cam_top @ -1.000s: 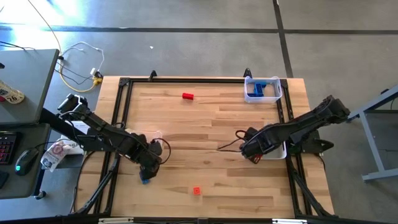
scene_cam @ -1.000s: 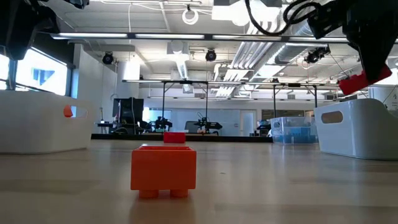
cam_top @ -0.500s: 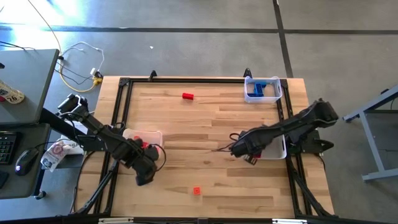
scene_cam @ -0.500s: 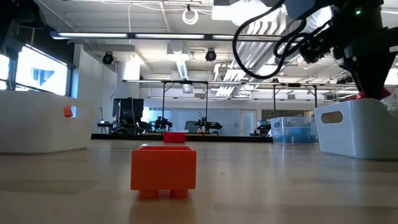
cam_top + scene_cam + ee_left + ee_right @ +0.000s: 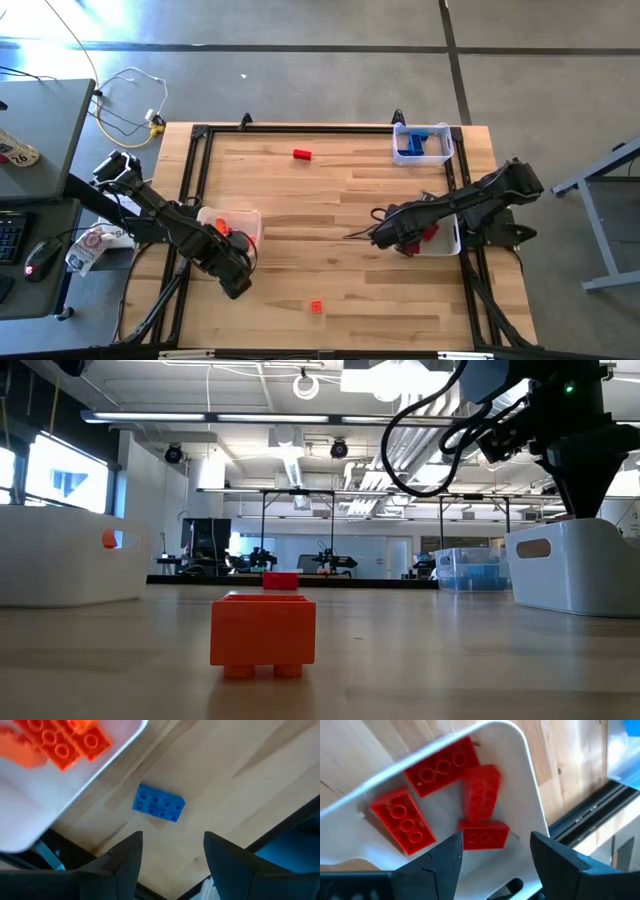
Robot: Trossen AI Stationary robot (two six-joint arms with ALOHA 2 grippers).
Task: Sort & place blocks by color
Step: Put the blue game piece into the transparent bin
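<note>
With both sets of fingers parted and empty, the left gripper (image 5: 170,857) is held above a blue block (image 5: 158,803) lying beside the tray of orange blocks (image 5: 120,755); misplacement there is risked.

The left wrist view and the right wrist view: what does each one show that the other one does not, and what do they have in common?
Only the left wrist view shows a blue block lying on the bare wooden table, beside a white tray that holds orange blocks.

Only the right wrist view shows red blocks, four of them, inside another white tray.

Both show a white tray with blocks of one colour, wooden table top, and that arm's open, empty fingers: left gripper, right gripper.
</note>
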